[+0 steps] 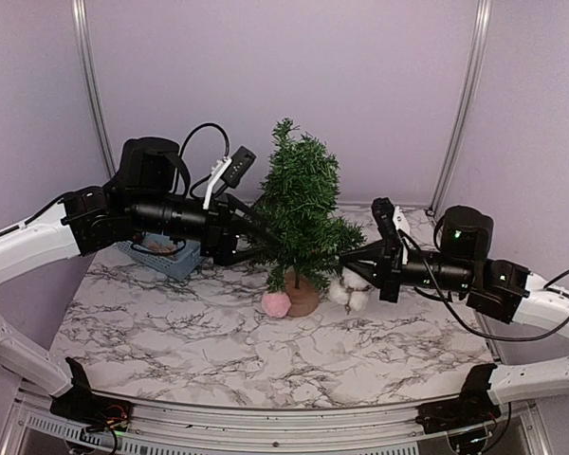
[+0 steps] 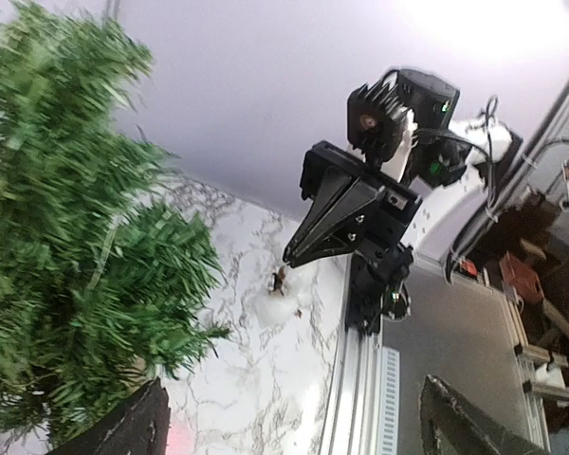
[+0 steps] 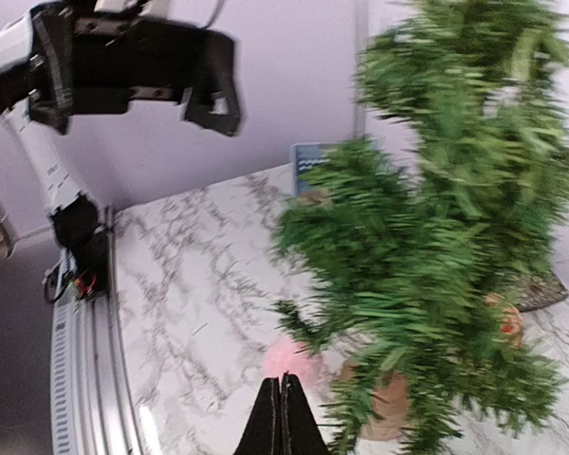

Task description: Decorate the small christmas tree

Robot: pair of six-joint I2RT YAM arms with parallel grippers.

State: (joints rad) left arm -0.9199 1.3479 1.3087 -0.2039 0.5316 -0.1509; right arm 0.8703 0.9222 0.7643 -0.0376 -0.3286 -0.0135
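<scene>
On a marbled table (image 1: 171,332), the small christmas tree (image 1: 299,209) is flanked by the left gripper (image 3: 211,114), spread wide, and the right gripper (image 3: 283,391), pinched together.

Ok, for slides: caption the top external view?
The small christmas tree on a marbled table between left arm and right arm, pink pompom and white puffs beside it.
</scene>
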